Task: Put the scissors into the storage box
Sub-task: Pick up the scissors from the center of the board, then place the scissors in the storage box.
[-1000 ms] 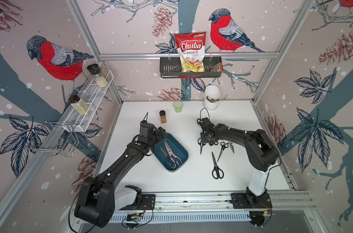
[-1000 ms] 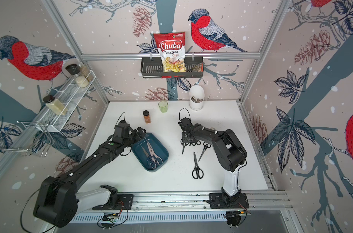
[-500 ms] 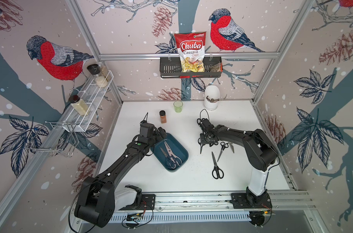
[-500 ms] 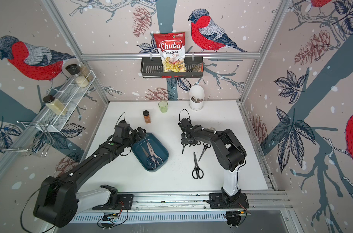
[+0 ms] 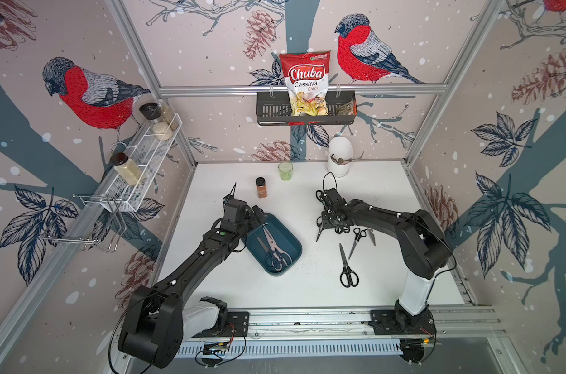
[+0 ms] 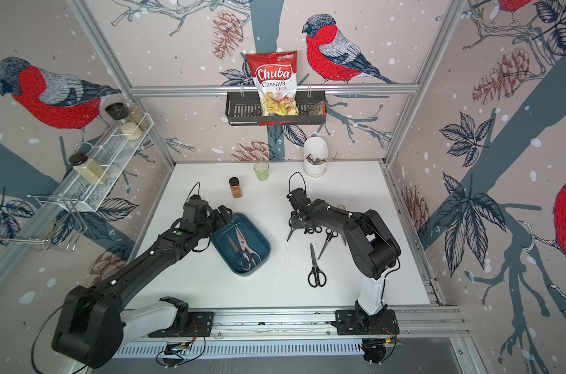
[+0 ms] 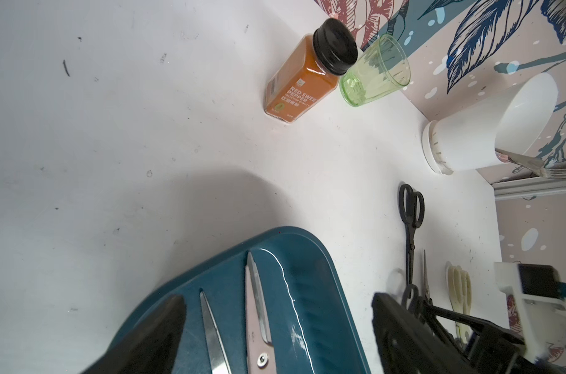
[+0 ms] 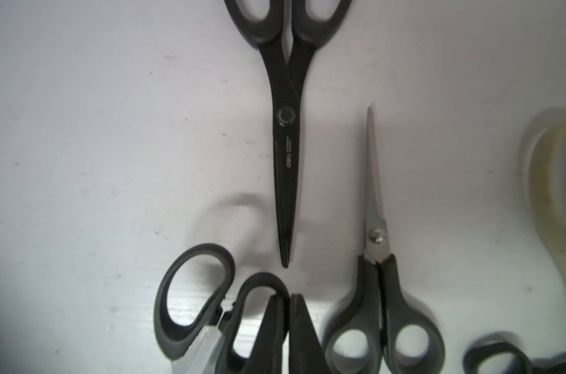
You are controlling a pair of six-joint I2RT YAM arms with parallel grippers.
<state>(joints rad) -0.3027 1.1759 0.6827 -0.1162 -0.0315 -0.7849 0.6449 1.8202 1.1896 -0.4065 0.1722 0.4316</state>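
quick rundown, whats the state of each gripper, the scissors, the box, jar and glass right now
left gripper: open, by the box's end
right gripper: shut on the handle loop of black-handled scissors
dark teal plastic storage box: holds two pairs of scissors
long all-black scissors: closed, flat on the white table
small black-handled steel scissors: closed, flat on the table
orange spice jar with black lid: upright, capped
green glass tumbler: upright, empty
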